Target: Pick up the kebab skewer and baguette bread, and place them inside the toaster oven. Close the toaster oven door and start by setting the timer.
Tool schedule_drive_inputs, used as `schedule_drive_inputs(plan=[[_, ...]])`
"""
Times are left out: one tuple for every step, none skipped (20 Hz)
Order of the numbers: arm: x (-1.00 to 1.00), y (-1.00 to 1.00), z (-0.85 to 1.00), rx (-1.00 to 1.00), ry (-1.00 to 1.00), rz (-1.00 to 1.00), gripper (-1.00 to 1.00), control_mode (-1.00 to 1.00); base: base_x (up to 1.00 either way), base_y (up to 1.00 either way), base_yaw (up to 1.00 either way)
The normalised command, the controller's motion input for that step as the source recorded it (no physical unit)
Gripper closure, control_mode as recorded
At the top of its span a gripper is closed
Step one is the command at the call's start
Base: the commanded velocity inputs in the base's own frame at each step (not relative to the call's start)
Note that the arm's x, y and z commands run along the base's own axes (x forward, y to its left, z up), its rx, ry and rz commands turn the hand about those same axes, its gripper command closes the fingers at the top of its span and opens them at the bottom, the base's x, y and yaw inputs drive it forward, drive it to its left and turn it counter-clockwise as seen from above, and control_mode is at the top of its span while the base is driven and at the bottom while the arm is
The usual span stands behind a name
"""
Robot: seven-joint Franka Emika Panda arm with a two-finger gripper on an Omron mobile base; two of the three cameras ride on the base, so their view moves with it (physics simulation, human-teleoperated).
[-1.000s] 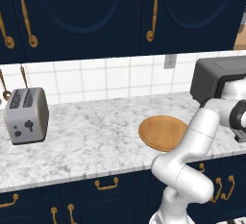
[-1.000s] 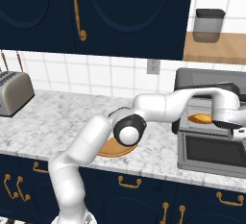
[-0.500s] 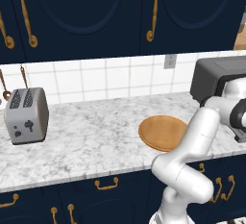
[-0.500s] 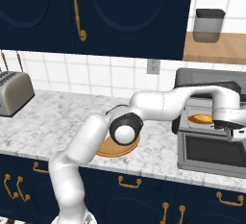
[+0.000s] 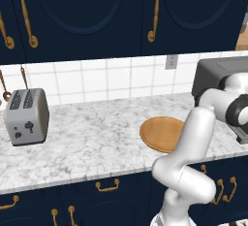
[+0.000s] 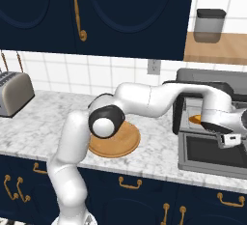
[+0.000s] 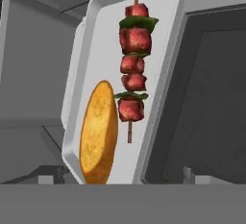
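Observation:
The dark grey toaster oven [image 6: 205,78] stands open at the right end of the counter, its door [image 6: 212,152] folded down flat. On the oven's pale tray [image 7: 103,40] lie the golden baguette bread [image 7: 98,131] and, beside it, the kebab skewer [image 7: 133,64] with red meat chunks. The baguette [image 6: 195,119] also shows as an orange spot inside the oven. My gripper [image 6: 226,141] hovers over the lowered door, just outside the oven mouth. In the hand view the gripper [image 7: 120,179] is open, its tips far apart and holding nothing. The door's window [image 7: 211,103] lies to the right.
A round wooden plate [image 5: 162,133] lies on the marble counter [image 5: 92,137] left of the oven. A silver two-slot toaster [image 5: 26,116] stands at the far left. Dark blue cabinets hang above. A grey canister [image 6: 209,25] sits on a wooden shelf above the oven.
The jaws have spread wider and the hand has drawn back a little and lower over the door. The baguette stays on the tray.

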Motion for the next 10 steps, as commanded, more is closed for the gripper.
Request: schedule_drive_inputs(plan=[[-0.50,0.56,0.00,-0.13,0.00,0.01,-1.00,-1.00,0.00,0.00,0.00],[-0.44,0.44,0.00,-0.14,-0.10,0.05,-1.00,-1.00,0.00,0.00,0.00],[-0.37,0.00,0.09,-0.04,-0.12,0.11,-1.00,-1.00,0.00,0.00,0.00],[-0.09,0.00,0.05,-0.01,-0.19,0.20,-1.00,-1.00,0.00,0.00,0.00],[-0.11,0.00,0.00,-0.03,-0.19,0.22,-1.00,-1.00,0.00,0.00,0.00],[-0.28,0.00,0.00,-0.08,-0.30,0.29,-1.00,-1.00,0.00,0.00,0.00],[-0.80,0.25,0.20,-0.21,-0.36,0.28,-1.00,-1.00,0.00,0.00,0.00],[-0.66,0.39,0.03,-0.23,-0.36,0.26,-1.00,-1.00,0.00,0.00,0.00],[-0.61,0.39,0.00,-0.25,-0.34,0.23,-1.00,-1.00,0.00,0.00,0.00],[-0.57,0.34,0.00,-0.27,-0.32,0.23,-1.00,-1.00,0.00,0.00,0.00]])
